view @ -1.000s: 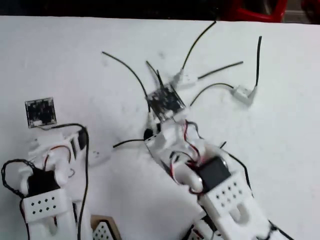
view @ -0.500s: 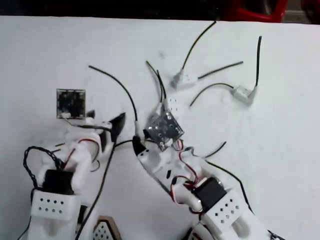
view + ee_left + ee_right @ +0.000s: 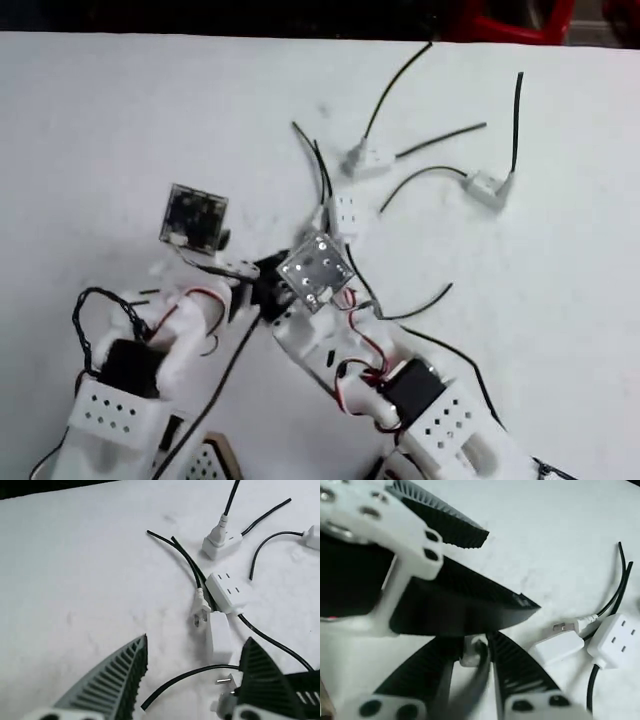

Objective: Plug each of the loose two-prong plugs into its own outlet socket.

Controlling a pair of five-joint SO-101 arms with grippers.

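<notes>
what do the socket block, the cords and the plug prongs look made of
Socket block: white moulded plastic by the look, smooth, faint sheen. Cords: black flexible sheath, likely rubber or vinyl, since they curve loosely. Plug prongs: probably metal, thin, flat and grey.

Loose white plug [image 3: 201, 611] beside white socket [image 3: 227, 591]

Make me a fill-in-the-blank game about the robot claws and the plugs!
1. The left claw is wide ___.
2. The right claw is ___ on a plug.
3. The socket block lies on a ___ table.
4. The cord near the table's far edge is ___.
Missing words: open, shut, white, black.
</notes>
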